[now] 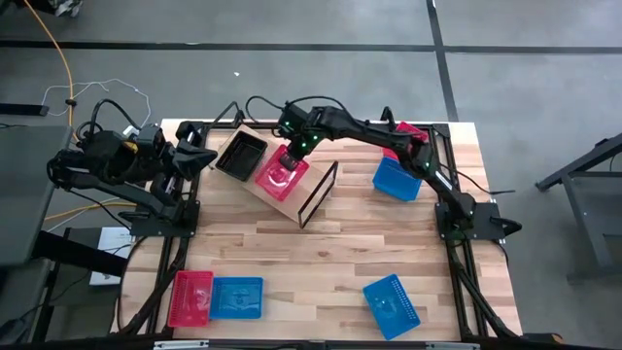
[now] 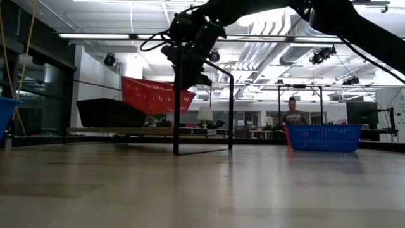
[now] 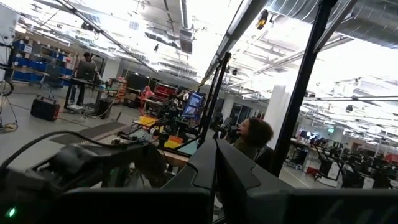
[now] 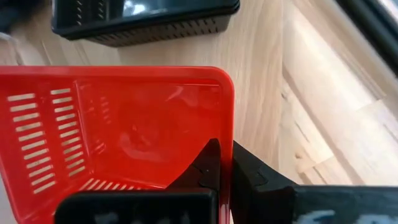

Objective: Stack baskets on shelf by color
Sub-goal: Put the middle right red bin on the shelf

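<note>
Right gripper point(image 1: 289, 158) reaches over the shelf point(image 1: 255, 185), jaws pinching a tilted red basket point(image 1: 280, 176); left gripper point(image 1: 204, 157) parked, jaws pressed together.

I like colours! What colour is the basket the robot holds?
Red, clearest in the right wrist view.

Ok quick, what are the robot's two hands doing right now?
Left gripper: shut, holding nothing, waiting at the table's left edge.
Right gripper: shut on the wall of the red basket, tilted over the shelf beside the black basket.
</note>
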You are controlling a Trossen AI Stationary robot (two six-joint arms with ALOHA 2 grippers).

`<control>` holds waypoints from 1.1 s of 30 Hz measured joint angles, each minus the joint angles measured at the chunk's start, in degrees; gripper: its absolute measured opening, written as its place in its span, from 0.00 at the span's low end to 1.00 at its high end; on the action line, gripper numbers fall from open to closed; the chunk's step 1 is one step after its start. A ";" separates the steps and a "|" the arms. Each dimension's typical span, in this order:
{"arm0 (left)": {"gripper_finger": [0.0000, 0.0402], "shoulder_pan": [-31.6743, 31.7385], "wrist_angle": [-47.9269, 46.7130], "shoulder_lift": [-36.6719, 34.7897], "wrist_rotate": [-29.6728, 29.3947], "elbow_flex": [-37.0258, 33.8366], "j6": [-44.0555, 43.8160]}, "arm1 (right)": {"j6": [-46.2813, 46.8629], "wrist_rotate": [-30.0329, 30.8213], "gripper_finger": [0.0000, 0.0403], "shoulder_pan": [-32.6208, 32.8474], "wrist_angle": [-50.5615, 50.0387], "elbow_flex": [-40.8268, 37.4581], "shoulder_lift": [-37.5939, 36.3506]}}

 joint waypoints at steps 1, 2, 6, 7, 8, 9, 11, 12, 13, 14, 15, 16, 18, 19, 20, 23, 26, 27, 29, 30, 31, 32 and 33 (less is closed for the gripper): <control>0.00 0.02 0.00 0.01 0.00 0.00 0.00 | 0.00 -0.17 0.00 0.07 -0.12 0.00 0.20; 0.00 0.00 -0.01 0.00 0.00 0.00 0.00 | 0.00 -0.24 0.00 0.11 -0.24 0.00 0.38; 0.00 0.00 -0.02 0.00 0.00 0.00 0.00 | 1.60 0.26 0.00 0.37 -0.23 0.00 0.92; 0.00 0.02 -0.02 0.00 0.00 0.00 0.00 | 2.04 0.51 0.00 0.40 -0.08 0.00 0.94; 0.00 0.00 -0.02 0.00 0.00 0.00 0.00 | 2.28 0.75 0.00 0.44 0.31 0.00 0.91; 0.00 0.01 -0.04 0.00 0.00 0.00 0.00 | 2.39 1.05 0.00 0.44 0.82 0.00 0.89; 0.00 0.00 -0.04 0.00 0.00 0.00 0.00 | 2.36 1.18 0.00 0.42 1.30 0.00 0.89; 0.00 0.02 -0.04 0.00 0.00 0.00 0.00 | 2.29 1.19 0.00 0.42 1.51 0.00 0.89; 0.00 0.01 -0.04 0.00 0.00 0.00 0.00 | 2.16 1.20 0.00 0.42 1.67 0.00 0.89; 0.00 0.02 -0.04 0.00 0.00 0.00 0.00 | 2.14 1.20 0.00 0.42 1.73 0.00 0.89; 0.00 0.00 -0.04 0.00 0.00 0.00 0.00 | 2.10 1.20 0.00 0.42 1.68 0.00 0.89; 0.00 0.02 -0.04 0.00 0.00 0.00 0.00 | 2.02 1.20 0.00 0.44 1.54 0.00 0.89; 0.00 0.00 -0.04 0.00 0.00 0.00 0.00 | 1.95 1.20 0.00 0.48 1.57 0.00 0.89; 0.00 0.02 -0.04 0.00 0.00 0.00 0.00 | 1.95 1.20 0.00 0.48 1.64 0.00 0.89; 0.00 0.01 -0.04 0.00 0.00 0.00 0.00 | 1.93 1.20 0.00 0.48 1.60 0.00 0.89; 0.00 0.01 -0.04 0.00 0.00 0.00 0.00 | 1.29 1.00 0.01 0.48 1.56 0.00 0.89; 0.00 0.01 -0.04 0.01 0.00 0.00 0.00 | 1.07 0.98 0.05 0.46 1.60 0.00 0.89; 0.00 0.02 -0.04 0.00 0.00 0.00 0.00 | 1.11 0.98 0.07 0.47 1.68 0.00 0.89; 0.00 0.01 -0.04 0.00 0.00 0.00 0.00 | 1.33 1.02 0.12 0.48 2.12 0.00 0.89; 0.00 0.01 -0.04 0.00 0.00 0.00 0.00 | 1.42 1.10 0.15 0.48 2.40 0.00 0.89; 0.00 0.00 -0.04 0.01 0.00 0.00 0.00 | 1.48 1.13 0.18 0.48 2.65 0.00 0.89; 0.00 0.01 -0.04 0.00 0.00 0.00 0.00 | 1.49 1.10 0.21 0.47 2.98 0.00 0.89; 0.00 0.00 -0.04 0.00 0.00 0.00 0.00 | 1.49 1.09 0.24 0.46 3.52 0.00 0.89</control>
